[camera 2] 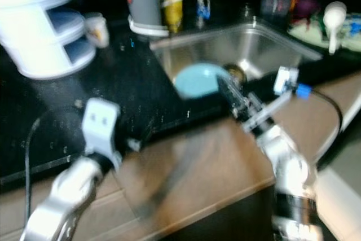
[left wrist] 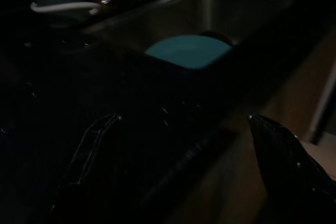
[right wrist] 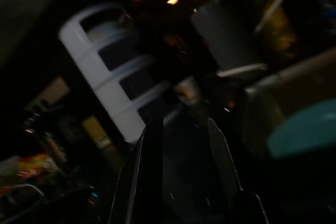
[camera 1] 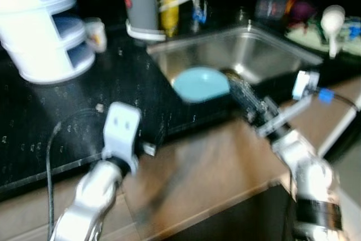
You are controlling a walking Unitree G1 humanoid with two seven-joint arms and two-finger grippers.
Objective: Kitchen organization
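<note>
Both silver arms reach forward from the near edge, over the brown wooden front that runs along the black tabletop (camera 1: 34,134). Taking the sink (camera 1: 265,55) as the landmark: the left gripper (left wrist: 184,145) hovers above the dark tabletop on the near-left side of the sink, and its wrist view shows the two black fingers (left wrist: 84,150) spread well apart with nothing between them, so the jaws are released. The right gripper (right wrist: 184,145) stands at the sink's near rim, just beside the basin; its wrist view shows its two fingers with a narrow gap and nothing held, so those jaws look released as well, though less widely.

Inside the sink, against its near-left corner, lies a light blue plate (camera 1: 200,83), beside the dark drain. Left of the sink, well apart from it, stands a white tiered rack (camera 1: 45,32) with a small cup (camera 1: 96,33) just beside it. Behind the sink's far-left corner are a grey container (camera 1: 140,1) and a yellow bottle (camera 1: 169,1); beyond the far-right rim the tabletop carries blurred, colourful clutter.

By my reading the organising is at an early stage: neither gripper carries anything, and the plate, probably the next thing to handle, is not yet lifted from the sink
</note>
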